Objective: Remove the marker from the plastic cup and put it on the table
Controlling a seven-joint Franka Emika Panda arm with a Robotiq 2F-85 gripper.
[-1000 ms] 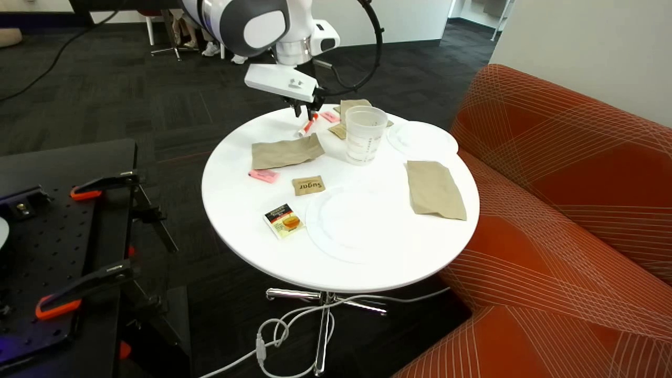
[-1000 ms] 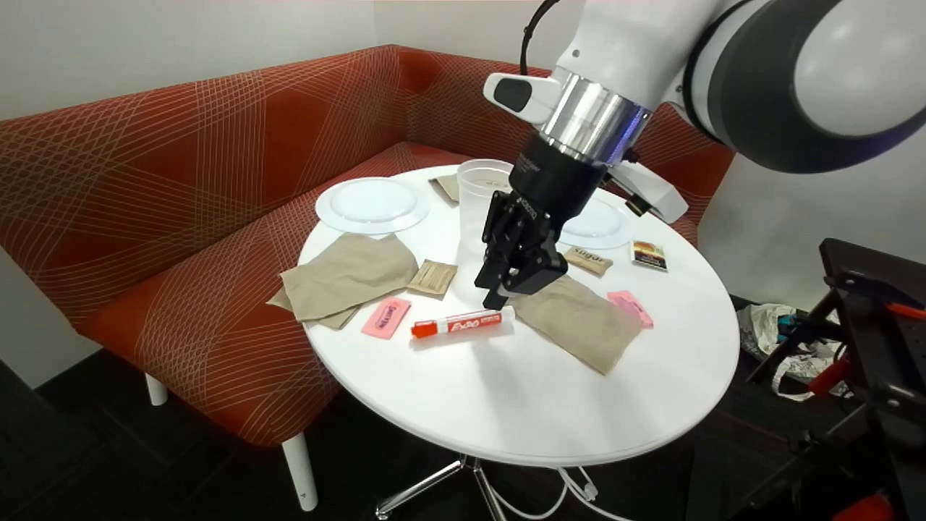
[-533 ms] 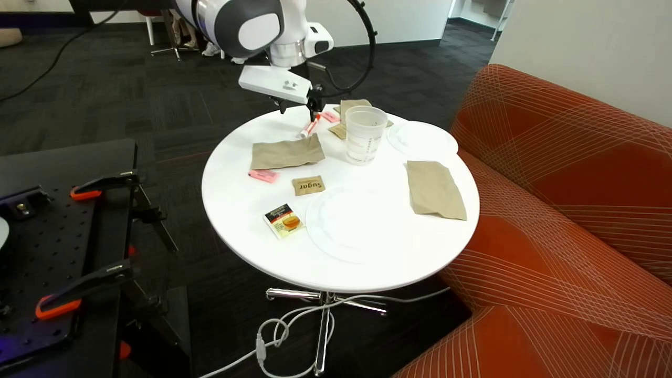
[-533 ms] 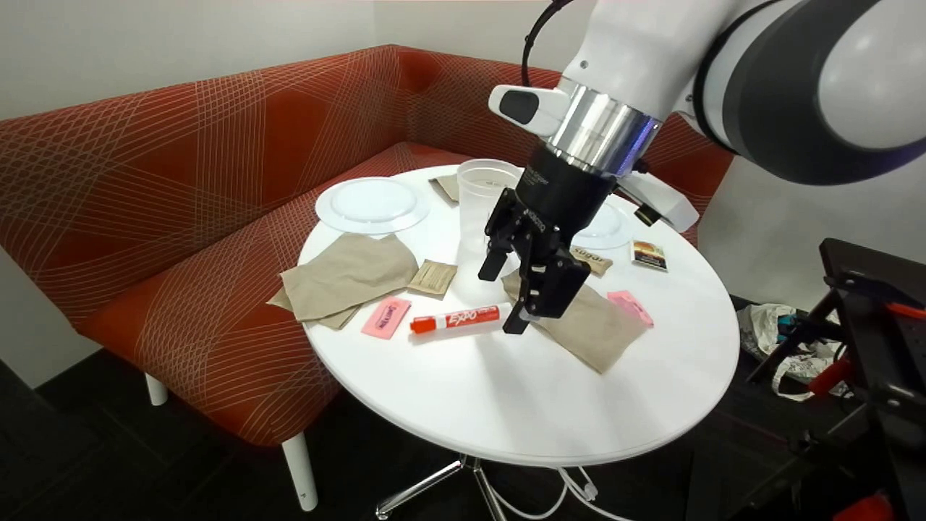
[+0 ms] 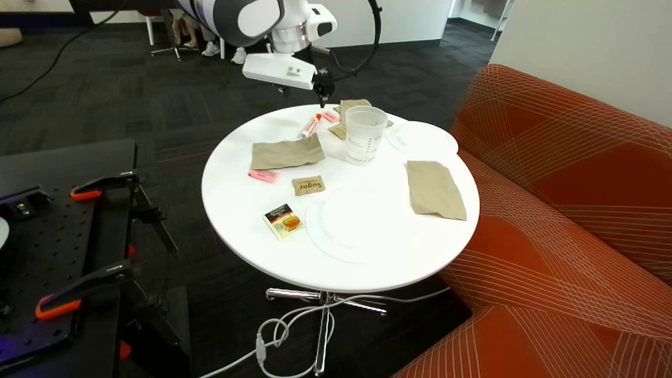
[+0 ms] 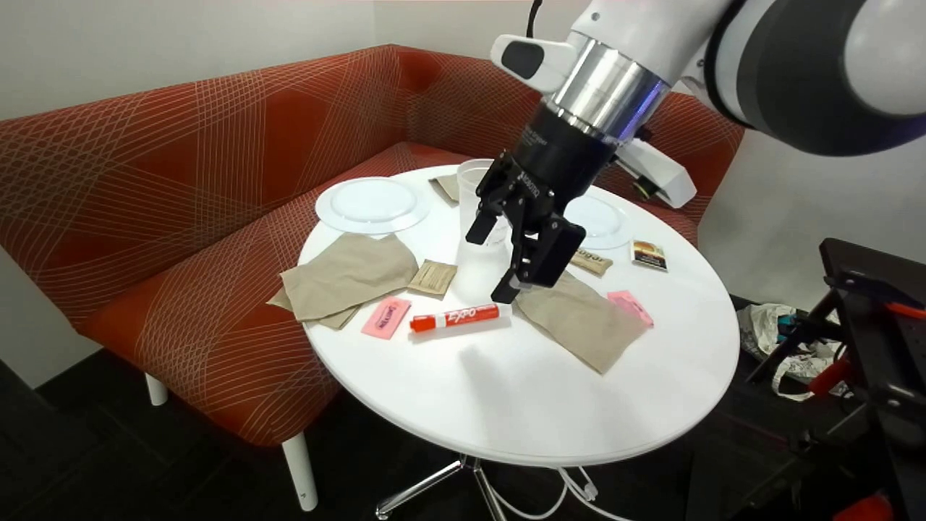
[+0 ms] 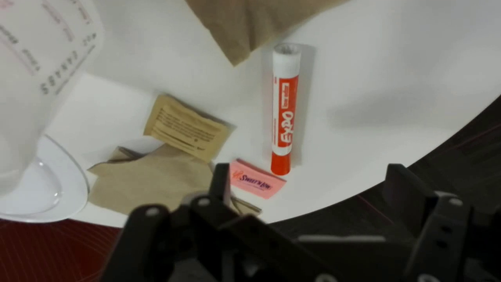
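The red and white marker [image 6: 461, 318] lies flat on the white round table [image 6: 593, 427], with its red end towards a pink packet. In the wrist view the whole marker [image 7: 285, 105] shows beyond the fingertips, touching neither finger. My gripper [image 6: 492, 264] hangs above the table in an exterior view, its jaws spread wide. Nothing sits between the fingers of the gripper [image 7: 309, 172] in the wrist view. Upright beside the marker stands the clear plastic cup [image 5: 362, 139]; no marker shows inside it. The arm partly covers the cup [image 6: 469, 206] in an exterior view.
Brown napkins [image 5: 286, 153] lie close to the marker. A pink packet [image 6: 386, 317] and a sugar packet [image 6: 432, 278] rest near its red end. White plates [image 6: 372, 205], a tea bag packet [image 5: 284, 221] and another napkin [image 5: 436, 189] share the tabletop. A red bench [image 5: 567, 184] borders the table.
The jaws have spread apart from a narrow gap. My gripper has risen away from the marker, which has stayed on the table, turned slightly about its length.
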